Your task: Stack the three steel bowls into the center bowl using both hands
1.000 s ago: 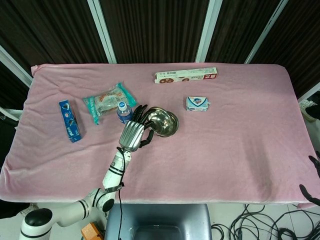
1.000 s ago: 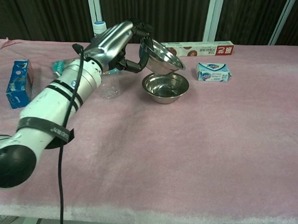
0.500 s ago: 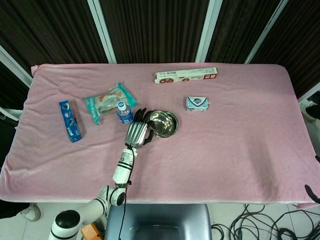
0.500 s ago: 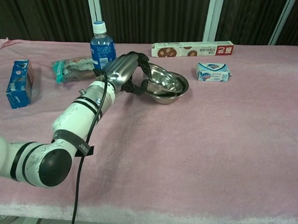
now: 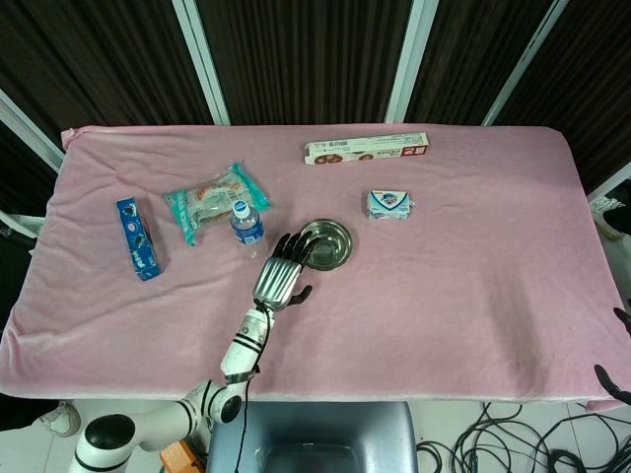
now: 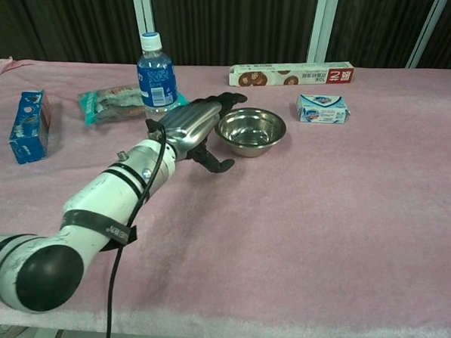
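The steel bowls [image 5: 327, 244] sit nested as one stack in the middle of the pink table [image 5: 473, 286]; the same stack [image 6: 251, 130] shows upright in the chest view. My left hand [image 5: 282, 277] lies just to the near-left of the stack, fingers spread and holding nothing. In the chest view the left hand [image 6: 195, 126] hovers beside the rim, with its fingertips [image 6: 231, 100] close to it. Of my right hand [image 5: 617, 347] only dark fingertips show at the right edge of the head view.
A water bottle [image 5: 246, 225] stands right beside my left hand. A snack packet [image 5: 212, 202] and a blue box [image 5: 137, 250] lie further left. A long biscuit box [image 5: 367, 149] lies at the back, and a soap pack [image 5: 390, 205] right of the bowls.
My left hand lowered a tilted bowl into the center bowl, let go of it and drew back towards the near-left with its fingers spread.
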Robot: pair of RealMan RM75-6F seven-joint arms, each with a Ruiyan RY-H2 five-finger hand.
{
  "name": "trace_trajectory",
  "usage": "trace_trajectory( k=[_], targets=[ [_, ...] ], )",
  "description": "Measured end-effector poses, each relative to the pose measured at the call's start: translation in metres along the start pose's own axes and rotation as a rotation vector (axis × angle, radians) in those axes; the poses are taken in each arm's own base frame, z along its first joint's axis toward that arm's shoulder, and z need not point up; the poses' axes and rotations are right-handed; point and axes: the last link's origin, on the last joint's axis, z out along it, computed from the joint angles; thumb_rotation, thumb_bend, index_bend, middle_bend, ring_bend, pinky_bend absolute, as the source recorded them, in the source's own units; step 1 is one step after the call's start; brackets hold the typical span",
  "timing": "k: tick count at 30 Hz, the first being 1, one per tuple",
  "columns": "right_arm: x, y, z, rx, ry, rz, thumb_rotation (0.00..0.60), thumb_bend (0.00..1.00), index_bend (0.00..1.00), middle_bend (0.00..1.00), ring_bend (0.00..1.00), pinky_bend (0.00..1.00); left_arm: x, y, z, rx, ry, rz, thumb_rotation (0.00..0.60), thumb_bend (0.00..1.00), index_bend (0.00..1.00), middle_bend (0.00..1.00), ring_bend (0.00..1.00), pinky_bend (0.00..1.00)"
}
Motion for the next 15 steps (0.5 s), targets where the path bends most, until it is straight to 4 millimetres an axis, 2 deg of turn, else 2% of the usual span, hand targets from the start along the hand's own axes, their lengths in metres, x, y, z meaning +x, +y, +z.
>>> trace_trajectory(
  k=[4, 7, 10, 11, 13, 14, 15],
  targets=[
    [-0.002, -0.005, 0.001, 0.007, -0.009, -0.01, 0.6, 0.43, 0.08, 0.0, 0.0, 0.0, 0.021, -0.009, -0.029, -0.026, 0.0, 0.038, 0.6, 0.3, 0.0, 0.0, 0.0, 0.0],
    [-0.004, -0.011, 0.002, 0.01, -0.011, -0.02, 0.6, 0.43, 0.05, 0.0, 0.0, 0.0, 0.049, -0.041, -0.068, -0.006, 0.023, 0.128, 0.6, 0.31, 0.0, 0.0, 0.0, 0.0],
    [-0.004, -0.021, 0.003, 0.006, -0.007, -0.031, 0.6, 0.43, 0.0, 0.0, 0.0, 0.0, 0.083, -0.097, -0.124, 0.094, 0.072, 0.269, 0.6, 0.31, 0.0, 0.0, 0.0, 0.0],
    [-0.004, -0.025, 0.004, 0.004, -0.003, -0.033, 0.6, 0.43, 0.0, 0.0, 0.0, 0.0, 0.097, -0.119, -0.151, 0.148, 0.095, 0.321, 0.6, 0.31, 0.0, 0.0, 0.0, 0.0],
    [-0.003, -0.034, 0.005, 0.0, 0.009, -0.035, 0.6, 0.43, 0.0, 0.0, 0.0, 0.0, 0.113, -0.148, -0.195, 0.233, 0.124, 0.378, 0.6, 0.31, 0.0, 0.0, 0.0, 0.0],
    [-0.003, -0.04, 0.006, -0.003, 0.018, -0.041, 0.6, 0.43, 0.0, 0.0, 0.0, 0.0, 0.122, -0.162, -0.224, 0.287, 0.142, 0.392, 0.6, 0.31, 0.0, 0.0, 0.0, 0.0],
    [-0.003, -0.045, 0.007, -0.005, 0.023, -0.046, 0.6, 0.43, 0.0, 0.0, 0.0, 0.0, 0.126, -0.17, -0.244, 0.323, 0.156, 0.388, 0.6, 0.31, 0.0, 0.01, 0.0, 0.0]
  ],
)
